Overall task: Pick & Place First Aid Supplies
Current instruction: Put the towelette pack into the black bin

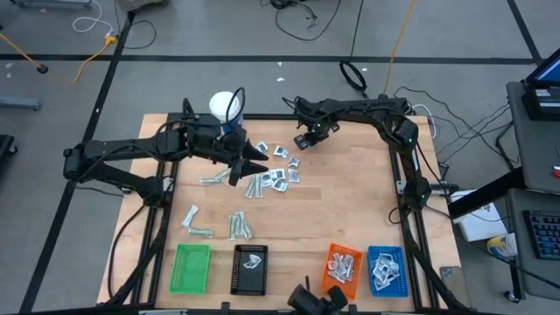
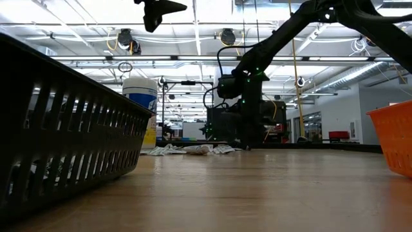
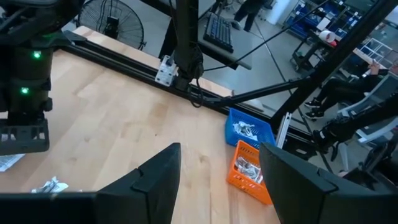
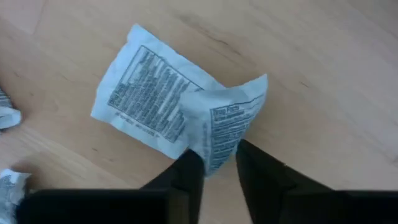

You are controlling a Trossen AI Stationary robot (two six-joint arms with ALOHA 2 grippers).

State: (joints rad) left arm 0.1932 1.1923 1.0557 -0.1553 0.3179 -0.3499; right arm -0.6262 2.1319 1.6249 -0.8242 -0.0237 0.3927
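Overhead, pale wood table in a workshop — right fingers closing on a sachet, left fingers apart.

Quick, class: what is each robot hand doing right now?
Left hand: open, holding nothing.
Right hand: closing on a packet.
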